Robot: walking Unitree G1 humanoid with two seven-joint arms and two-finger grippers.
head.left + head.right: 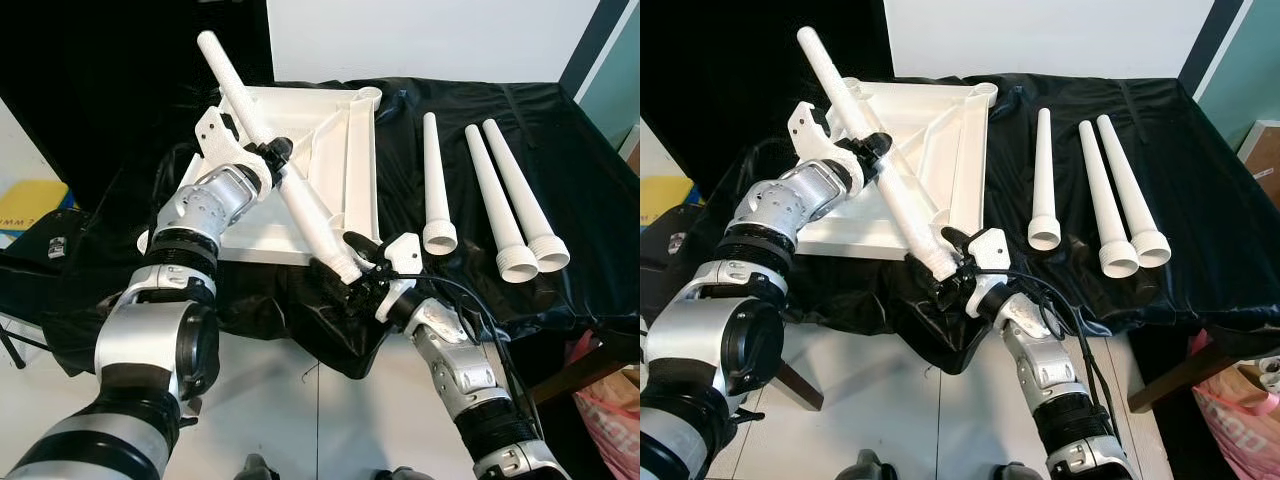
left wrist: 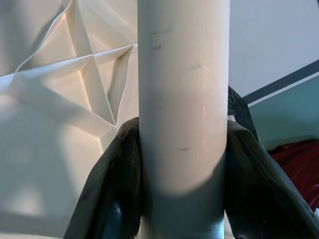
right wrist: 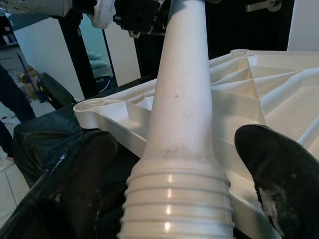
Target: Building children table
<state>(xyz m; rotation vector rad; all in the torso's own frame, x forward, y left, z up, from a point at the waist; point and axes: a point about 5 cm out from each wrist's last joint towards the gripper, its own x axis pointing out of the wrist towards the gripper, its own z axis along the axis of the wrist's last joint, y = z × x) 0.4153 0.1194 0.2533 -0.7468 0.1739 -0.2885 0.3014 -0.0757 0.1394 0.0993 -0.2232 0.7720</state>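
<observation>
White plastic leg (image 1: 270, 150) is gripped at its middle by the left hand (image 1: 268, 158), slanting over the upturned tabletop (image 1: 352, 160). Its threaded end sits between the open fingers of the right hand (image 1: 352, 270). No writing is readable.

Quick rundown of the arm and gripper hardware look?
Both arms: silver metallic segments with black joint rings. Left gripper and right gripper each have a white bracket housing and two long black fingers. A black cable loops off the right forearm.
</observation>
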